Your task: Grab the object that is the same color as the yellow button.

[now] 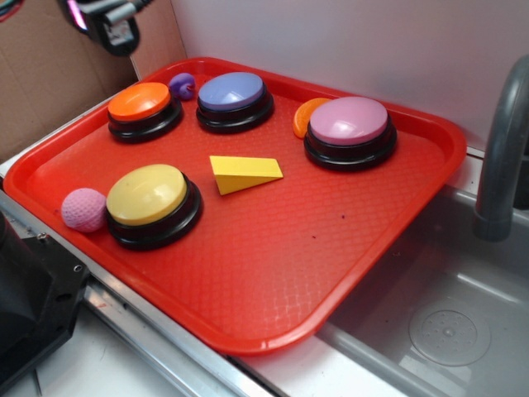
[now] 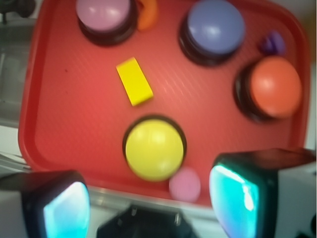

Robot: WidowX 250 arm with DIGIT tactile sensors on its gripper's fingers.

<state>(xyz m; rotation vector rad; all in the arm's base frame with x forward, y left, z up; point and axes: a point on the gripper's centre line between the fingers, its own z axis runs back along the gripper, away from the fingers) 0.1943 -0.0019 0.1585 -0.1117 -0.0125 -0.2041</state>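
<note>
Exterior and wrist views of a colour-matching pick. A shallow red plastic tray [image 1: 397, 240] with a waffled floor rested partly over the rim of a grey sink [image 1: 446, 322], beside a grey faucet [image 1: 502, 149]. On the tray stood four dome push-buttons on black circular bases: the large yellow dome button [image 1: 147, 195] toward the near left, an orange dome button [image 1: 140, 103] and a purple-blue dome button [image 1: 232, 93] along the far side, and a pink dome button [image 1: 350, 122] toward the right. Each button had a small object beside it, evidently so that the choice had to be made by colour: a pink textured ball [image 1: 83, 209] touching the yellow button's base, a small purple object [image 1: 182, 84] between the orange and purple-blue buttons, and an orange disc [image 1: 304, 116] tucked against the pink button. The target, a small solid yellow wedge block [image 1: 244, 174], lay flat on bare tray floor near the centre, just beside the yellow button and apart from all others, its thin edge pointing toward the pink button. The black gripper [image 2: 148, 201] hung high above the tray's near edge, well apart from the wedge; its two fingers [image 2: 242, 191] stood wide apart and held nothing. The grasp had not yet begun; the open surroundings probably permitted a direct descent.
</note>
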